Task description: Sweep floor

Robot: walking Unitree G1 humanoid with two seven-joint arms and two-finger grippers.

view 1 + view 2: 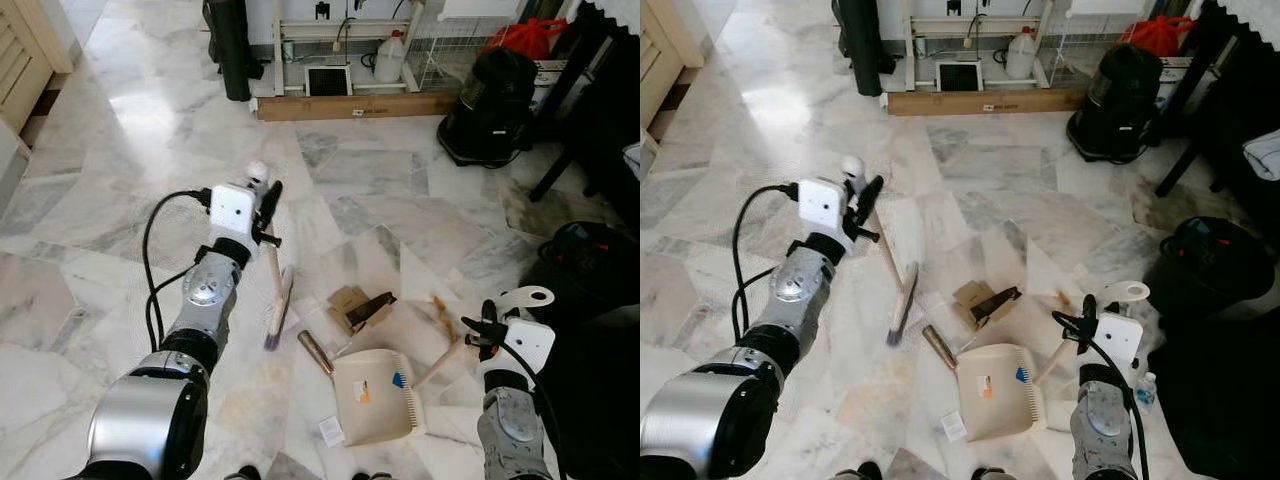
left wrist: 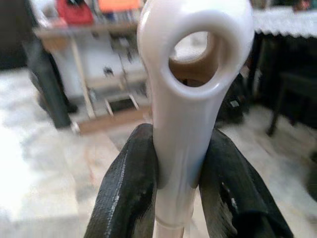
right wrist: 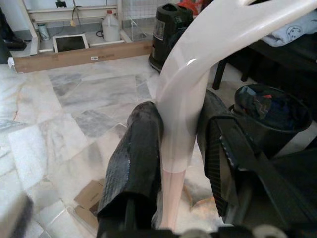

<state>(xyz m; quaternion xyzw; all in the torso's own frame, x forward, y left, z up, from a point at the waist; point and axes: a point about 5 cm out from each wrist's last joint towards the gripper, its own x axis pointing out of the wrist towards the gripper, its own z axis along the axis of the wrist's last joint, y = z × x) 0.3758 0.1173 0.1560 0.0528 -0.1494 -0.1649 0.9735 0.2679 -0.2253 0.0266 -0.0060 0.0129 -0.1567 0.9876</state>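
While the robot stands on the marble floor [image 1: 120, 140], its left arm reaches forward through the centre-left of the frame, forearm raised and wrist cocked upward. The left gripper [image 1: 262, 205] is clamped on the white looped handle of the brush [image 1: 278, 300]; in the left wrist view its fingers [image 2: 126, 183] press against both sides of that handle. The brush slopes down from the gripper, and its dark bristle head touches the floor at centre frame.

The right arm rises from the lower right of the frame, forearm near upright. The right gripper [image 1: 484, 328] is closed around the pale handle of the dustpan [image 1: 375, 395], whose cream pan lies flat on the floor at lower centre, mouth toward the brush.

Between brush and dustpan lie cardboard scraps [image 1: 355, 305] and a brown tube [image 1: 314, 351]. A black bin [image 1: 585, 265] stands at right, and a black vacuum cleaner [image 1: 490, 95] at upper right.
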